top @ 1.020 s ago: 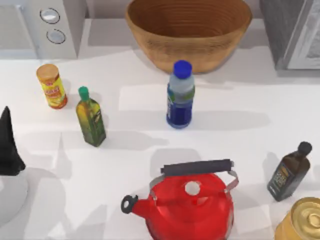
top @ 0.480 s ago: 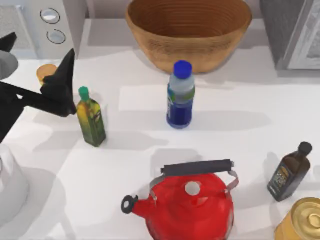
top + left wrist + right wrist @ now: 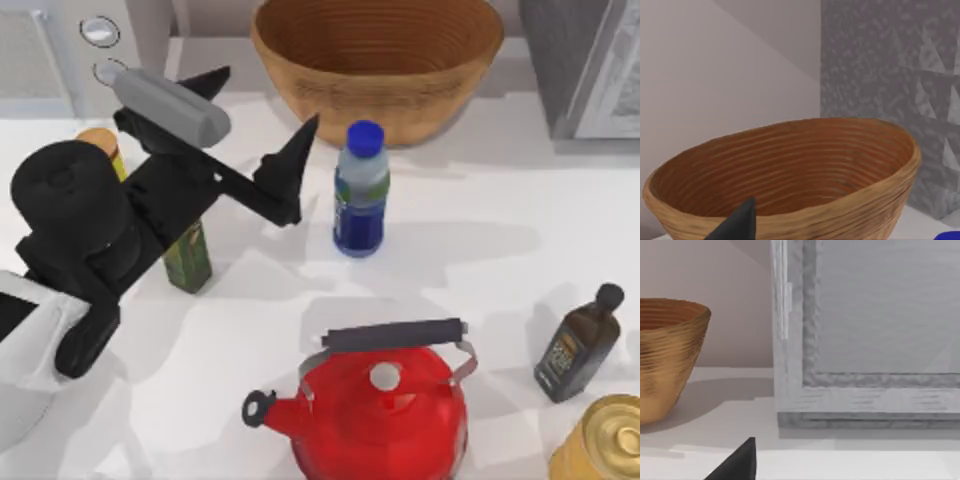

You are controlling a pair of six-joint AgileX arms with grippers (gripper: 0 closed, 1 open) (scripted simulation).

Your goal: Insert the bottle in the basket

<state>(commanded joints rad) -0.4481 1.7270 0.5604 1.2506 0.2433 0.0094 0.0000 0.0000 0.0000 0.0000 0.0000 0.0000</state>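
1. 1 arm has advanced: the left gripper, fingers apart, swung from frame left to just left of the bottle, not touching.
2. Bottle stands upright at centre, below the basket.
3. Grasp appears imminent; insertion pending.

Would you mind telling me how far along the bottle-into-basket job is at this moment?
Nothing is finished: the bottle stands upright on the table, in front of the basket, ungrasped. In hand: the left gripper is open just left of the bottle. Left to do: grasp, lift, and place it inside the basket.
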